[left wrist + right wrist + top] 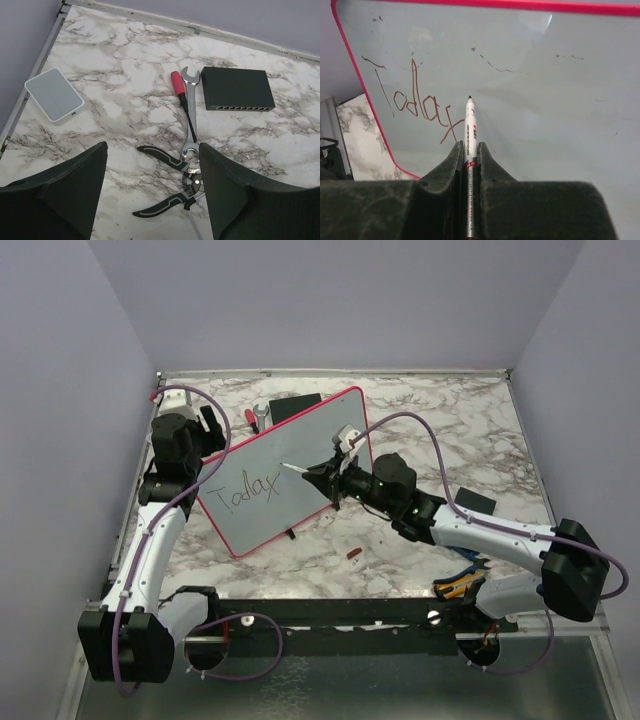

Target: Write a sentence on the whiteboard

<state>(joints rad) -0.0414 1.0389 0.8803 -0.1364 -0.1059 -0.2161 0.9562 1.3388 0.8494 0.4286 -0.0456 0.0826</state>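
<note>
The large rectangular whiteboard (290,465), with a glossy pale grey surface and a thin pink-red rounded frame, stands tilted on the grey-veined marble tabletop (440,420) and serves as the reference for all positions below. The thin dark handwritten lettering (420,107) sits on the left part of the whiteboard face and reads as one word, "Today", with the last letter crossed much like an x. The whiteboard face to the right of that word carries only faint specks. The right gripper (470,150) is in front of the whiteboard, its jaws closed narrow on a slim white-barrelled marker (470,125). The marker's dark tip points at the whiteboard face just right of the last letter. Whether the tip touches the surface cannot be told. The left gripper (152,150) is at the whiteboard's far left edge, with its jaws spread wide and nothing between them. Behind the whiteboard lie a silver open-ended wrench (190,115), a red-handled screwdriver (182,97), a flat black rectangular box (237,89) and black-handled pliers (167,180). Assessment: the task is in an early stage. One word is complete, and the rest of the sentence is not yet written. The likely next step is to begin a second word, spaced to the right of the first.
</note>
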